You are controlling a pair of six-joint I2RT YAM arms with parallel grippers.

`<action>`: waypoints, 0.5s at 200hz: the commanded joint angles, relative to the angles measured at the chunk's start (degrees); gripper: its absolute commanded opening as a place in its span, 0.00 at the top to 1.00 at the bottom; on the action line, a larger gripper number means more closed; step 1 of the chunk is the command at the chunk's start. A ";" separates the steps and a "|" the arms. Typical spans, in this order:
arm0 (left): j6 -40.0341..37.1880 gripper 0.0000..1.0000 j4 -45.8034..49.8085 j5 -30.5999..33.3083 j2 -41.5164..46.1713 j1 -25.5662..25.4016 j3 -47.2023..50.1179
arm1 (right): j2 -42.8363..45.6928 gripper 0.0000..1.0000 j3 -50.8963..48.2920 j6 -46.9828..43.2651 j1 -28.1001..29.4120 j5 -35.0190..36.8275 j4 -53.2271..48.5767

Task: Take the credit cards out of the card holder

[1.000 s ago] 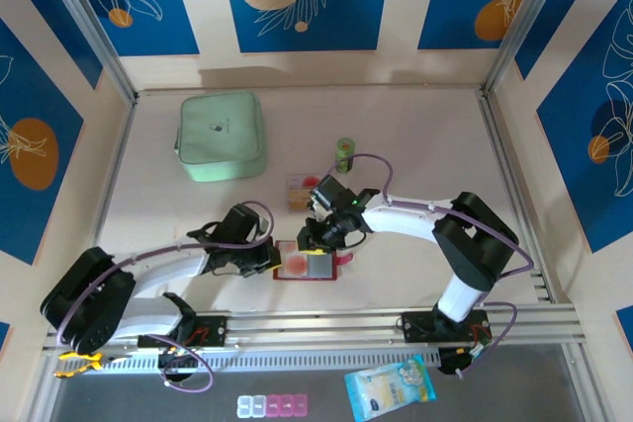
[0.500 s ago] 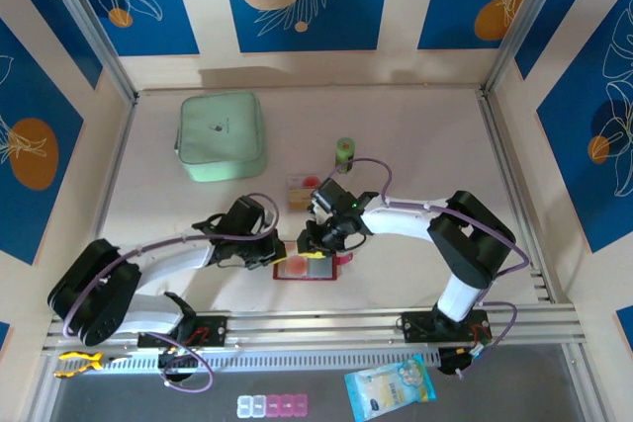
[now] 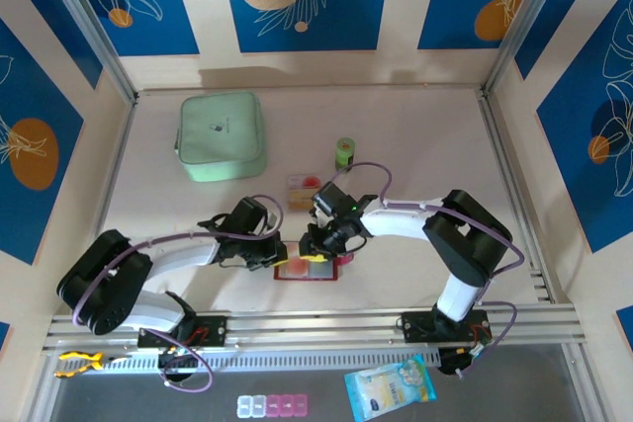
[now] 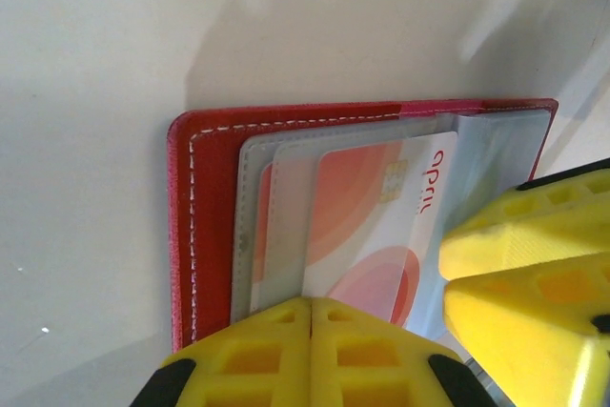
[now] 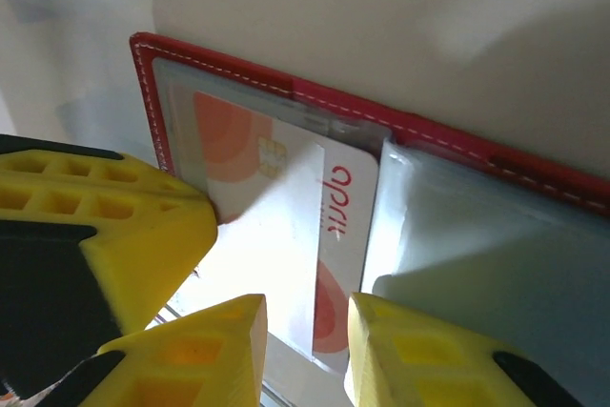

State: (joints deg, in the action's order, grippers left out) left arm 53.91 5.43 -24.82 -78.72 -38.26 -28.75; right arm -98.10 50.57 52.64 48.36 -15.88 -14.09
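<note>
Bright, soft-shadowed; wrist close-ups sharp

Seen from above, the card holder (image 3: 309,270) lies close to the near edge of the table (image 3: 425,145), hemmed in on two sides. The left gripper (image 3: 281,256) blocks its left end, fingers pressed together. The right gripper (image 3: 315,244) covers its far side, fingers slightly apart over the whitish card (image 5: 324,207). The two grippers nearly touch. Just beyond them lies a loose card (image 3: 302,192), and farther off stands a small green roll (image 3: 345,152). A mint-green case (image 3: 221,135) fills the far left corner. The right half and far middle of the table are bare.
</note>
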 commanded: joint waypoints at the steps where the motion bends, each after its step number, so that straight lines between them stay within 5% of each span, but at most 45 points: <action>1: -0.69 0.96 3.18 1.31 1.71 0.20 1.88 | -1.49 0.70 -1.14 1.10 0.02 -1.60 1.18; 100: 0.67 0.96 1.49 1.66 2.53 0.17 4.28 | -2.62 0.73 -0.94 1.30 0.77 -5.55 5.36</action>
State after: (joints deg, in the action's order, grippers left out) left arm 54.13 5.21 -24.43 -75.79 -38.26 -26.13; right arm -99.74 50.06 53.30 48.62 -18.31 -10.66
